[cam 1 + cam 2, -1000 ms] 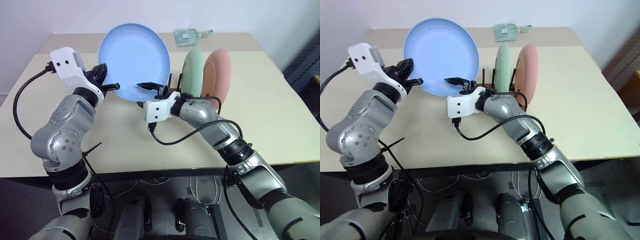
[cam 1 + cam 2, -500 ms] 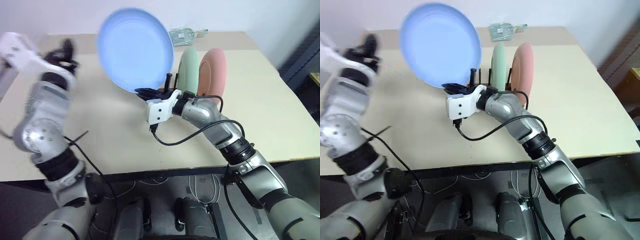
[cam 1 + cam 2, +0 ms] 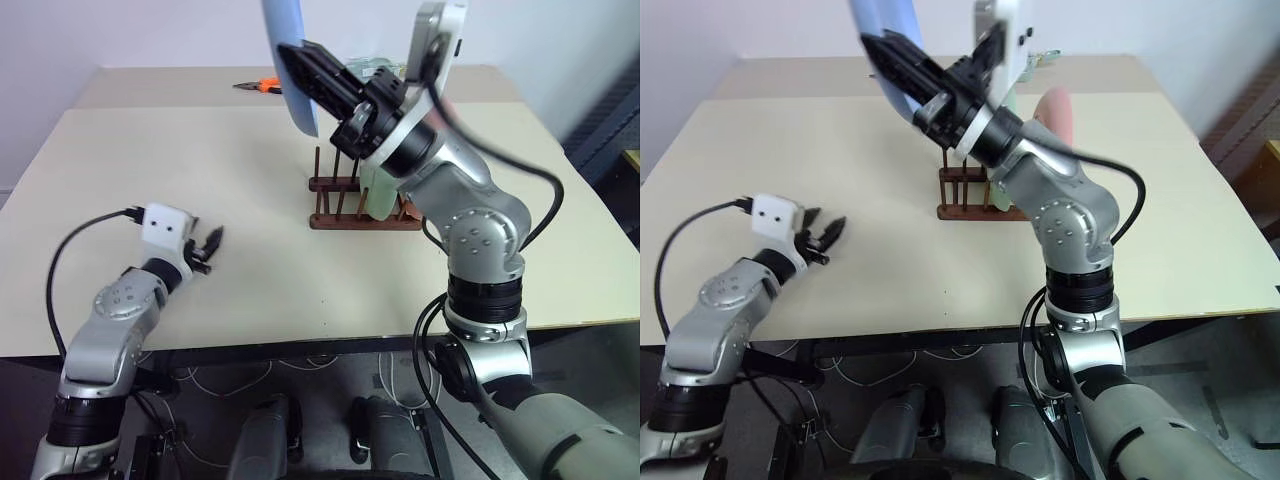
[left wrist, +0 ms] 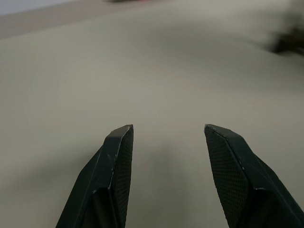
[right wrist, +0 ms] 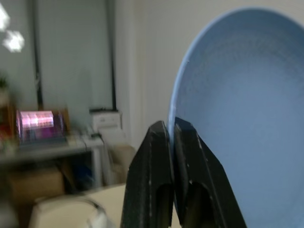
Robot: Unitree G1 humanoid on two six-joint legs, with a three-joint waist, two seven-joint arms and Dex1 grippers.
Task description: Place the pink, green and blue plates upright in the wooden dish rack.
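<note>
right gripper [image 5: 172, 130] pinches blue plate [image 5: 237, 118] rim, high over rack [image 3: 345, 205] | left gripper [image 4: 168, 135] released, near-left, holds nothing

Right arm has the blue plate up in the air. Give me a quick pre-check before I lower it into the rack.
1. Grip: right gripper shut on the blue plate at its rim: ok.
2. Plate orientation: edge-on and roughly upright above the wooden dish rack: ok.
3. Free slot: bare pegs stand on the rack's left part, beside the green plate: ok.
4. Pink plate seated: mostly hidden behind the arm: cannot tell.
5. Left gripper clear: open, low over the table, away from the rack: ok.
</note>
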